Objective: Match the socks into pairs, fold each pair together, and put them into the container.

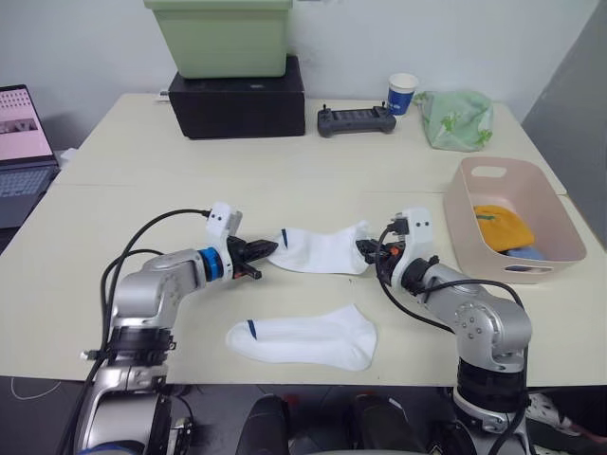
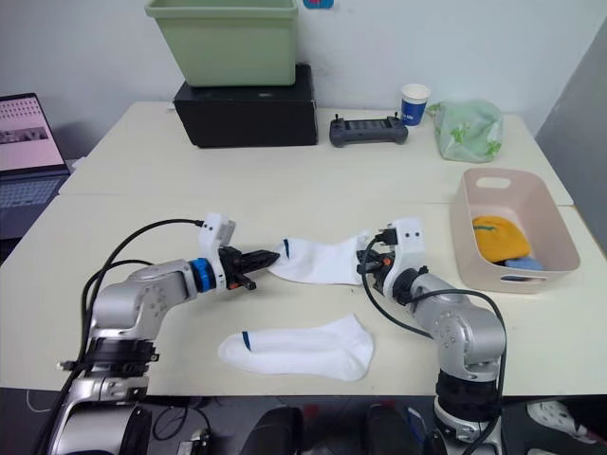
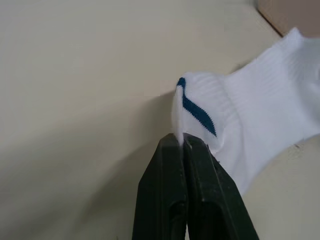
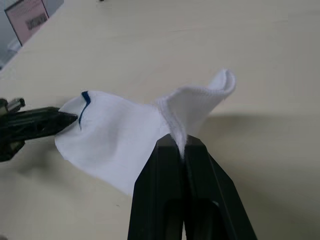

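Pink basket (image 1: 560, 248), three o'clock: orange and blue pairs in. My jaws pinch far white sock (image 1: 321, 249); mate (image 1: 305, 339) waits at six.

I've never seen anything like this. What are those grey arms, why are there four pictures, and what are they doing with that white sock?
The grey arms belong to a humanoid robot. Two pictures come from cameras in its head, looking down over the table; the other two come from cameras on its wrists, looking along each black two-fingered tool. The left tool pinches one end of a white sock, beside its blue mark; the right tool pinches the opposite end, so the sock is held between them. A second white sock lies flat nearer the robot. The pink basket on the robot's right holds an orange sock and a blue sock.
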You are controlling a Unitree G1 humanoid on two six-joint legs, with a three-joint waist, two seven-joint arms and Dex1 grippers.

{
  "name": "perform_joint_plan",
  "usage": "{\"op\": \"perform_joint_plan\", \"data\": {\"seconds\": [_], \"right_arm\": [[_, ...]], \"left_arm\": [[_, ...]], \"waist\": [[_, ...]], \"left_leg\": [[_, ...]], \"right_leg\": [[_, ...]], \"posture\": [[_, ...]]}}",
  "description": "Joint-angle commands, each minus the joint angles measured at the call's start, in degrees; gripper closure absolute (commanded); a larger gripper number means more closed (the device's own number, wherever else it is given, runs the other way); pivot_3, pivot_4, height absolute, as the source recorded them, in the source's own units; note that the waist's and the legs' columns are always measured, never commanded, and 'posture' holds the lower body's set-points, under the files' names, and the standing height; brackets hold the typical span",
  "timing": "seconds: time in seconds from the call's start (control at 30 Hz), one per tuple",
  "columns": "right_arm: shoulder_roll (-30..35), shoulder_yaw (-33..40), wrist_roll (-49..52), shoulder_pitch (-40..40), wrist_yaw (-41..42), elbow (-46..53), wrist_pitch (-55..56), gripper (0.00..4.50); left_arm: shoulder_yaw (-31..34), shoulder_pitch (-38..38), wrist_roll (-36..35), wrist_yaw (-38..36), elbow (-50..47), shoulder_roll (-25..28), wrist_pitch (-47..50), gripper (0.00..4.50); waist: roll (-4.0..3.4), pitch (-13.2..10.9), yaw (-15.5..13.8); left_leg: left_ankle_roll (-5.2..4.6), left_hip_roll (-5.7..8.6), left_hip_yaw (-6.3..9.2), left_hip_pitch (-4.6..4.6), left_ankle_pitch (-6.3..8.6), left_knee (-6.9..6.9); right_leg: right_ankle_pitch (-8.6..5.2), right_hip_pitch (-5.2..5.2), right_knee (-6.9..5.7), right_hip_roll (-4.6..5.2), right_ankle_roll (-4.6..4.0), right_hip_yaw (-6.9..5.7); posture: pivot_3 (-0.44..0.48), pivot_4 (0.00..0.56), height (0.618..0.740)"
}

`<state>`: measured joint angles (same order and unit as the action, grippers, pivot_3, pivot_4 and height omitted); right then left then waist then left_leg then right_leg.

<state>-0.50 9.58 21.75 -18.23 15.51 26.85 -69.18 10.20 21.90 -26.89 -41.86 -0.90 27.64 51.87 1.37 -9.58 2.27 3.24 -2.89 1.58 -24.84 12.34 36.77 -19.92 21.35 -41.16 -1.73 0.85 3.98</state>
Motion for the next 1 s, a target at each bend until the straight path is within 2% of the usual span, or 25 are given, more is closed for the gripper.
{"op": "perform_joint_plan", "data": {"seconds": [0.03, 0.13, 0.23, 0.43, 0.5, 0.83, 0.93, 1.0], "right_arm": [[-0.4, -0.6, 0.6, 2.2, -2.0, 0.4, 0.5, 4.50], [3.3, -4.5, -2.8, 3.8, -3.1, -0.8, 3.5, 4.50], [6.3, -6.1, -4.6, 4.9, -4.5, 0.4, 4.4, 3.82], [17.8, -11.4, -6.7, 6.5, -0.1, 5.2, 9.6, 1.69], [17.4, -11.0, -5.3, 5.4, 0.3, 4.4, 10.5, 1.01], [12.7, -10.8, -4.3, 0.2, -0.3, -7.3, 10.9, 1.01], [13.1, -11.0, -3.9, 0.0, 0.7, -7.7, 11.1, 1.60], [13.0, -10.8, -3.3, 0.1, 0.8, -7.2, 10.7, 2.31]], "left_arm": [[2.0, -4.3, -1.8, 4.2, -6.2, -1.4, 1.7, 4.46], [1.1, -6.1, -0.9, 5.7, -6.2, -2.2, -0.1, 4.46], [0.4, -6.5, -0.9, 5.9, -6.5, -2.0, -0.9, 4.50], [-0.7, -6.6, -1.0, 5.7, -6.4, -1.2, -2.2, 4.50], [-0.9, -6.5, -1.1, 5.8, -6.2, -1.1, -2.5, 4.50], [-1.7, -6.7, -1.2, 6.3, -6.0, -1.1, -3.4, 4.50], [-1.4, -7.1, -1.3, 6.5, -6.4, -1.1, -3.4, 4.50], [-1.3, -7.2, -1.5, 6.7, -6.6, -1.2, -3.3, 4.50]], "waist": [[0.00, 0.0, 0.0], [0.00, 0.0, -0.2], [0.00, 0.0, -0.4], [0.01, 0.0, -0.4], [0.01, 0.0, -0.4], [0.01, 0.0, -0.1], [0.01, 0.0, -0.3], [0.01, 0.0, -0.2]], "left_leg": [[0.00, 0.05, -0.02, 0.01, 0.00, 0.00], [0.00, 0.14, -0.05, 0.02, 0.00, 0.00], [0.00, 0.20, -0.10, 0.01, 0.00, 0.01], [0.00, 0.19, -0.12, 0.01, 0.00, -0.02], [0.00, 0.21, -0.14, 0.01, 0.00, -0.02], [0.00, 0.17, -0.12, 0.03, 0.00, -0.04], [0.00, 0.17, -0.12, 0.03, 0.00, -0.03], [0.00, 0.17, -0.13, 0.04, 0.00, -0.03]], "right_leg": [[0.00, 0.00, 0.00, 0.03, 0.00, 0.01], [0.00, -0.01, 0.00, 0.10, 0.01, 0.00], [0.00, -0.02, 0.02, 0.10, 0.02, 0.01], [0.00, -0.04, 0.10, 0.10, 0.03, 0.02], [0.00, -0.03, 0.10, 0.09, 0.03, 0.03], [0.00, -0.02, 0.09, -0.08, 0.01, 0.02], [0.00, -0.03, 0.09, -0.06, 0.01, 0.04], [0.00, -0.03, 0.09, -0.05, 0.02, 0.05]], "posture": [[0.000, 0.150, 0.735], [0.000, 0.150, 0.735], [0.000, 0.150, 0.735], [0.000, 0.150, 0.735], [0.000, 0.150, 0.735], [0.000, 0.150, 0.735], [0.000, 0.150, 0.735], [0.000, 0.150, 0.735]]}}
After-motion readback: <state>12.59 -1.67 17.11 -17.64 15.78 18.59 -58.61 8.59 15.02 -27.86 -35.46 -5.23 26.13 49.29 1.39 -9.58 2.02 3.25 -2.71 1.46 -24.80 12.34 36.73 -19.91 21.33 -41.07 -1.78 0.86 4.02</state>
